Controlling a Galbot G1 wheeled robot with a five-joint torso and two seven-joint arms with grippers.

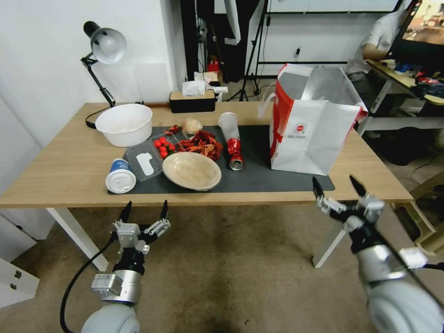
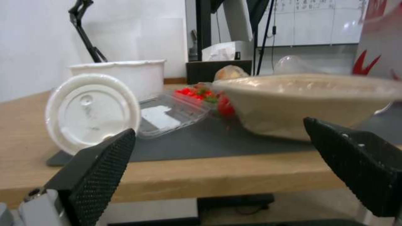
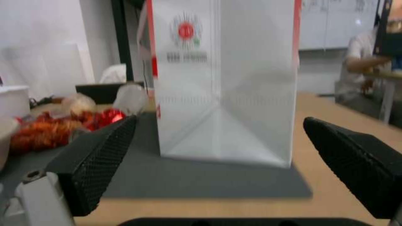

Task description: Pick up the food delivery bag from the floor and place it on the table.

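Both grippers hang before the desk's near edge over worn, stained carpet (image 1: 222, 277), jaws wide and empty: left gripper (image 1: 144, 212) by the lidded cup (image 1: 120, 176), right gripper (image 1: 337, 186) facing the bag (image 1: 312, 134). That bag, stiff white paper with red sides and foil lining, stands upright on the wooden desk (image 1: 60, 171), its base on the dark mat's (image 1: 259, 173) right end.

Ahead of my two tools, the left tool (image 1: 144, 208) and the right tool (image 1: 338, 185), I count one food delivery bag (image 1: 312, 127), two bowls, a white bowl (image 1: 124, 124) and a beige bowl (image 1: 191, 170), one lidded cup (image 1: 120, 176), one crushed red can (image 1: 235, 155), one clear plastic tray (image 1: 147, 158), one tissue box (image 1: 192, 99) and one desk lamp (image 1: 102, 51).
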